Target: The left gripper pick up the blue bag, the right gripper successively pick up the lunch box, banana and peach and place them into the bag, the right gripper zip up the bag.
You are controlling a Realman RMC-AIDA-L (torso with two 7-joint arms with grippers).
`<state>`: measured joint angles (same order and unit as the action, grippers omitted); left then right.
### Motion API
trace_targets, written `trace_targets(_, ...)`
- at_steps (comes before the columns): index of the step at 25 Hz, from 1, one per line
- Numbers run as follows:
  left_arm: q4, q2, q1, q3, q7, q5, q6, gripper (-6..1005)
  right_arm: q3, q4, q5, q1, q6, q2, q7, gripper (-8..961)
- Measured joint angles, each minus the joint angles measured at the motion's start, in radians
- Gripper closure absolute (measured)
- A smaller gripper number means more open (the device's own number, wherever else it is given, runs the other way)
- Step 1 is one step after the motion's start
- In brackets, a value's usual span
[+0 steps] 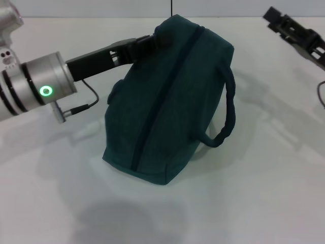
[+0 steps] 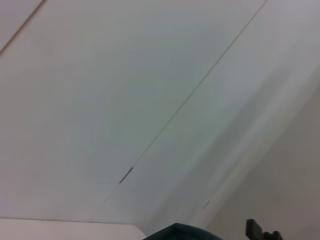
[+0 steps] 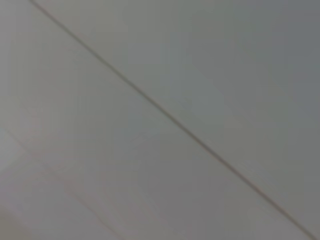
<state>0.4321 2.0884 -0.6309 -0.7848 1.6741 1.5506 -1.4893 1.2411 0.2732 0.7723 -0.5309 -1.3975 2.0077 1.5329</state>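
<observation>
- Nearest you, the blue bag stands on the white table, zipped along its top, one loop handle hanging at its right side.
- Your left gripper is clamped on the bag's upper left corner.
- Your right gripper hovers well apart, far right; its jaw state cannot be told.

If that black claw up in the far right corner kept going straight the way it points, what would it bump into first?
The right gripper points away toward the far edge, not at the blue bag. Its way looks free as far as shown, though depth is unclear.
</observation>
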Motion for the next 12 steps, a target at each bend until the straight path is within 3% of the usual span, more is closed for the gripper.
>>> trace_targets(7,-0.037,0.0,-0.068,-0.02,-0.006,0.006,0.082,832,-0.057,0.0,0.0,0.05,-0.028,-0.012,-0.002,177)
trace_targets(12,-0.044,0.001,-0.094,-0.028,0.0,0.002,0.111,810,-0.06,0.0,0.0,0.059,-0.033,-0.012,-0.004,167)
